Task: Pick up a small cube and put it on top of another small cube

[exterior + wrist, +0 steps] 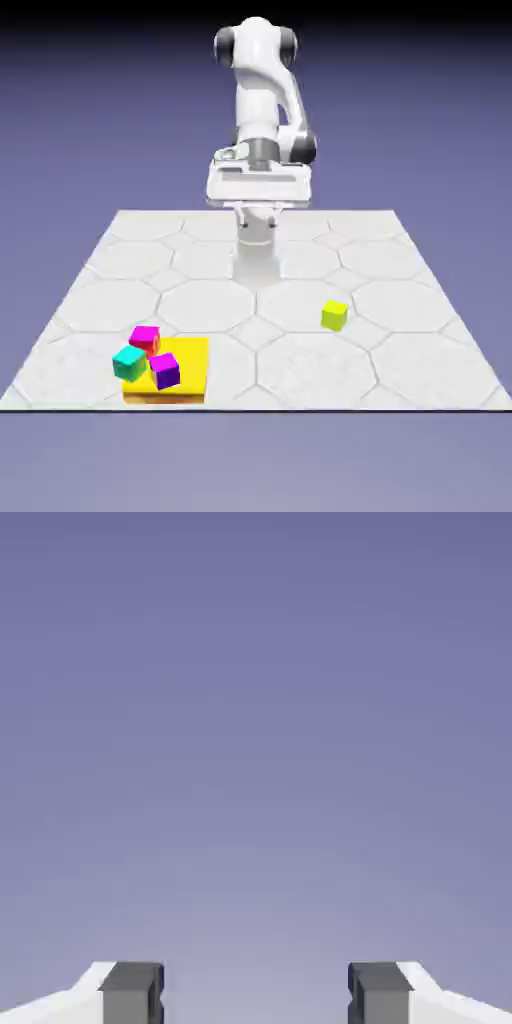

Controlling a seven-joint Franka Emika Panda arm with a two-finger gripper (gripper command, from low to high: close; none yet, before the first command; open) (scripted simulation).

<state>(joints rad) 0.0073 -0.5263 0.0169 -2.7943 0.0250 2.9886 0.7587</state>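
Observation:
The small lime cube (334, 316) sits alone on the tiled table, toward the exterior view's right. Three other small cubes cluster at the front left: a magenta cube (145, 338), a teal cube (129, 363) and a purple cube (165, 371). My gripper (258, 192) hangs high above the table's far edge, well away from every cube. In the hand view the gripper (256, 994) is open, its grey fingertips (132, 992) wide apart with only the blue-violet backdrop between them. No cube shows in the hand view.
A flat yellow slab (185, 378) lies at the front left; the purple cube rests on it and the teal and magenta cubes are at its left edge. The white hexagon-tiled table (300, 260) ends just in front of the slab.

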